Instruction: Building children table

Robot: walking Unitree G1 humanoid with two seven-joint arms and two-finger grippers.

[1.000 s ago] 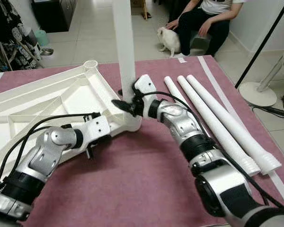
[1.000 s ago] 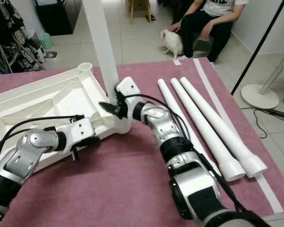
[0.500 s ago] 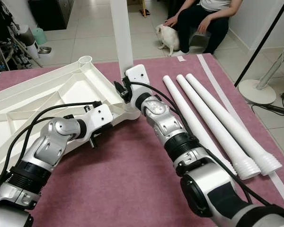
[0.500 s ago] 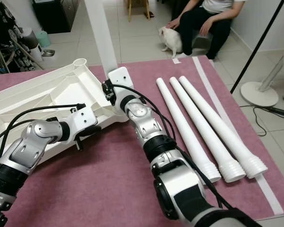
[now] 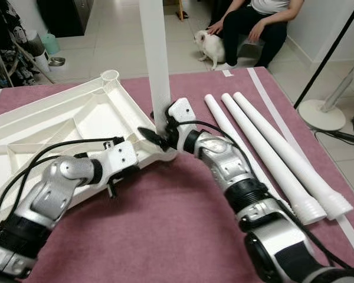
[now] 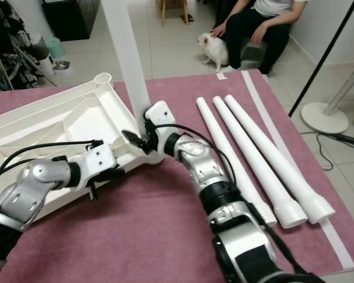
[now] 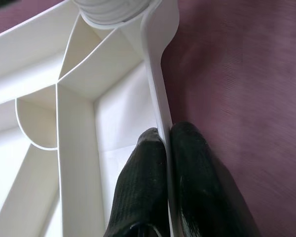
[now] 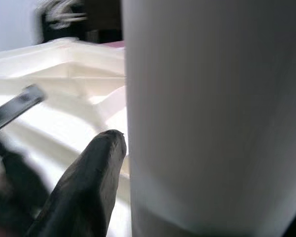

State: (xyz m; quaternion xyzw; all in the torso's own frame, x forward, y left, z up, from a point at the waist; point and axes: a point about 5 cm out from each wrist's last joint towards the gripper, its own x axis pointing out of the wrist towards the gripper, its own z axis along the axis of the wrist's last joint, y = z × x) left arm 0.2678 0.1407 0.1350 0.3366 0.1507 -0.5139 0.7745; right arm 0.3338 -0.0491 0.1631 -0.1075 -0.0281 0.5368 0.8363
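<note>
Three spare legs [image 5: 265,147] on mat | upright leg [image 5: 156,65] in tabletop [image 5: 76,118] corner, top cut off | left claw [image 7: 160,163] pinching tabletop rim | right claw [image 5: 156,134] at leg base, grip unclear

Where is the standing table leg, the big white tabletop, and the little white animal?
standing table leg [image 5: 156,59], left eye view, middle of its shaft.
white tabletop [image 5: 59,127], left eye view, ribbed underside.
white animal [image 5: 211,47], left eye view, its body, on the floor beside a seated person.
</note>
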